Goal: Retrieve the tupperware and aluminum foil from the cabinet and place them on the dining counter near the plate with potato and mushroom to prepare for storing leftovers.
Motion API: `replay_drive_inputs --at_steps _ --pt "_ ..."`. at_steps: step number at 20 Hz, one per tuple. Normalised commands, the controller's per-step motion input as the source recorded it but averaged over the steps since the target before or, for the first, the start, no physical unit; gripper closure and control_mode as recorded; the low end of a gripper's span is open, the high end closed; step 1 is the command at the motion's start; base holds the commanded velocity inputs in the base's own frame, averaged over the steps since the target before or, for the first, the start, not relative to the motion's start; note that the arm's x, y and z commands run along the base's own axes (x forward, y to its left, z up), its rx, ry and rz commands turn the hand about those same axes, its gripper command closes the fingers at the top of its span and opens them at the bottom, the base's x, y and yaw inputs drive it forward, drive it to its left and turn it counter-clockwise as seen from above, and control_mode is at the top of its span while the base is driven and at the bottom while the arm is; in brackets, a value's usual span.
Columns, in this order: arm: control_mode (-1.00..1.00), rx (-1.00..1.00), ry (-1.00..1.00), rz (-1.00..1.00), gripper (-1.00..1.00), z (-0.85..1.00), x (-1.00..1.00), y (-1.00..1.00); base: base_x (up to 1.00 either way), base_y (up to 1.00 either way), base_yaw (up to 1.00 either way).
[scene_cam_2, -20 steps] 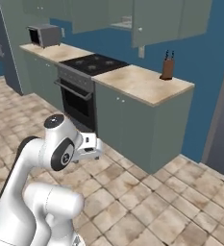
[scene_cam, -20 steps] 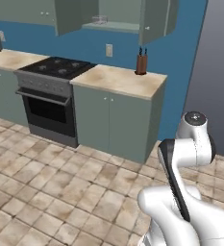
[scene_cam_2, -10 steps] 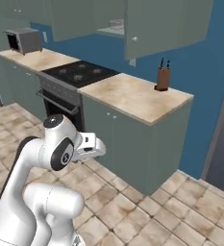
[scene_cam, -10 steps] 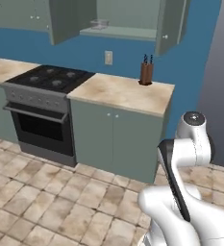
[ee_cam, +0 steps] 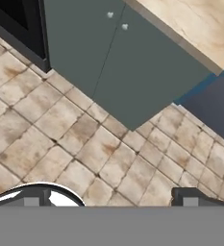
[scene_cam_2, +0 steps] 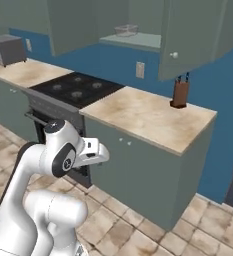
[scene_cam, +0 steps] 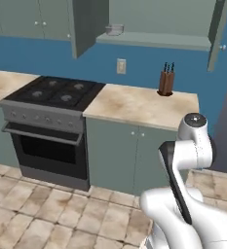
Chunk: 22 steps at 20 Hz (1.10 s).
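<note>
Hanging folded low in front of the base cupboards (ee_cam: pixel 118 72), the claw (ee_cam: pixel 113 197) stands wide with nothing between its fingertips (ee_cam: pixel 34 197), which rise at about 7 and 5 o'clock in the hand view over the tiled floor (ee_cam: pixel 75 139). In the right base view the hand juts from the white arm (scene_cam_2: pixel 63 155) toward 3 o'clock, well below the marbled surface (scene_cam_2: pixel 148 117). On that surface, toward 1 o'clock from the arm, a brown knife block (scene_cam_2: pixel 180 93) stands upright against the blue wall (scene_cam: pixel 144 63). The stove (scene_cam: pixel 54 95) with its oven sits just beside the surface at 9 o'clock in the left base view. Above, the cabinet (scene_cam: pixel 88 24) has its doors swung open, showing a pale green shelf (scene_cam: pixel 154 41). The tupperware (scene_cam_2: pixel 125 30) rests on that shelf near its left end, at about 12 o'clock from the arm. A toaster oven (scene_cam_2: pixel 7 49) sits far off at 10 o'clock.
</note>
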Motion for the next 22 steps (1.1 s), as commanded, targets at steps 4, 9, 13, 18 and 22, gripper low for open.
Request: replay_drive_inputs --at_steps 4,9,13,18,22 --pt "1.00 0.00 0.00 0.00 -1.00 0.00 0.00 0.00 0.88 0.54 -0.31" --pt "1.00 0.00 0.00 0.00 -1.00 0.00 0.00 0.00 0.84 0.48 -0.32" --pt "1.00 0.00 0.00 0.00 -1.00 0.00 0.00 0.00 0.80 0.40 -0.30" --pt "1.00 0.00 0.00 0.00 -1.00 0.00 0.00 0.00 0.75 0.36 -0.29" --pt "1.00 0.00 0.00 0.00 -1.00 0.00 0.00 0.00 0.68 0.08 -0.27"
